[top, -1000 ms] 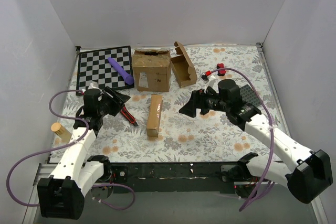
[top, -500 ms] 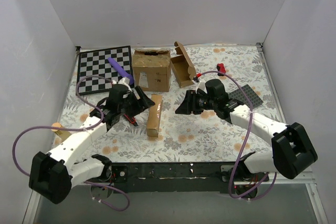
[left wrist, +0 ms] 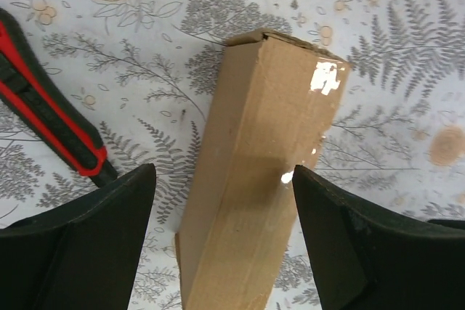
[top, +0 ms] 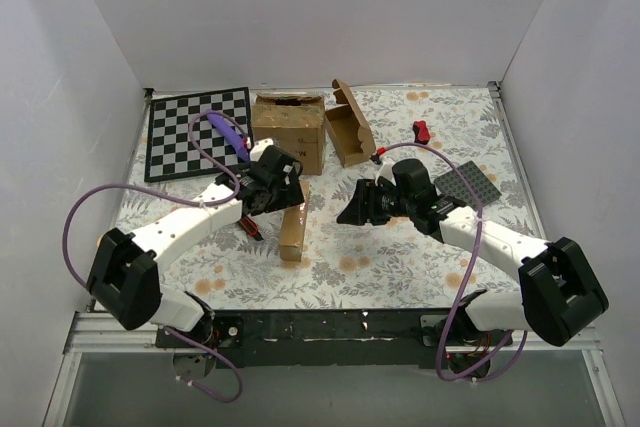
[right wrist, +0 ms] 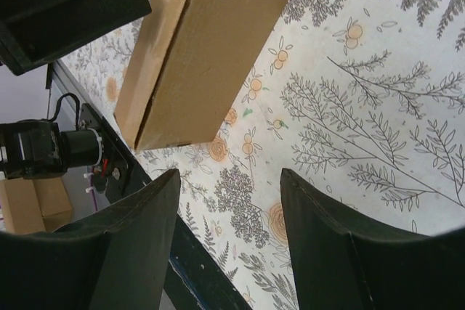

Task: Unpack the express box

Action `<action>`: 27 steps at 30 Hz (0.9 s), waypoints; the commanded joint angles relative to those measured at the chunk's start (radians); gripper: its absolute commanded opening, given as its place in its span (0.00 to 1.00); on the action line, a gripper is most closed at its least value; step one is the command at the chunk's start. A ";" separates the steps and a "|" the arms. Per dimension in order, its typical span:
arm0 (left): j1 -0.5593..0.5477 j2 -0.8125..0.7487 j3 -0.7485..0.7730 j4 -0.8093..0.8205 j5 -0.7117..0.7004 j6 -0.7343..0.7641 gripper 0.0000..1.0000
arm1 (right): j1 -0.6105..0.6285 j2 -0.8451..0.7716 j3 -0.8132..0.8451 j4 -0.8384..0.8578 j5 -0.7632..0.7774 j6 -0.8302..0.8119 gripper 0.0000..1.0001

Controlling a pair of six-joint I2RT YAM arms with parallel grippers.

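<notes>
One express box (top: 292, 219) (shut), one carton (top: 288, 134), one open mailer (top: 350, 132).

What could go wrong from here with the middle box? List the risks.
1. The express box lies skewed between the fingers of the open left gripper; closing now could twist it or skid it away.
2. The red-and-black knife lies close beside the box; a finger might snag it.
3. The right gripper, also open, points at the same box; the arms might collide.
</notes>
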 commanded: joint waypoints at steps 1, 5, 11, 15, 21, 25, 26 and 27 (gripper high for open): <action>-0.034 0.046 0.109 -0.148 -0.174 0.005 0.75 | 0.006 -0.024 -0.013 0.048 0.008 0.001 0.65; -0.067 0.066 0.169 -0.154 -0.206 0.003 0.76 | 0.008 -0.028 -0.023 0.057 0.008 -0.004 0.65; -0.136 0.178 0.253 -0.272 -0.275 -0.061 0.76 | 0.008 -0.030 -0.052 0.071 -0.010 -0.004 0.65; -0.190 0.206 0.249 -0.284 -0.289 -0.097 0.77 | 0.006 -0.025 -0.070 0.085 -0.027 -0.007 0.66; -0.215 0.241 0.249 -0.336 -0.324 -0.137 0.73 | 0.008 -0.016 -0.069 0.091 -0.035 -0.013 0.66; -0.215 0.204 0.247 -0.327 -0.349 -0.135 0.70 | 0.008 -0.011 -0.069 0.096 -0.038 -0.013 0.65; -0.215 0.195 0.247 -0.323 -0.355 -0.134 0.68 | 0.006 -0.010 -0.070 0.099 -0.040 -0.013 0.65; -0.215 0.187 0.249 -0.317 -0.356 -0.124 0.65 | 0.006 -0.010 -0.070 0.105 -0.041 -0.010 0.65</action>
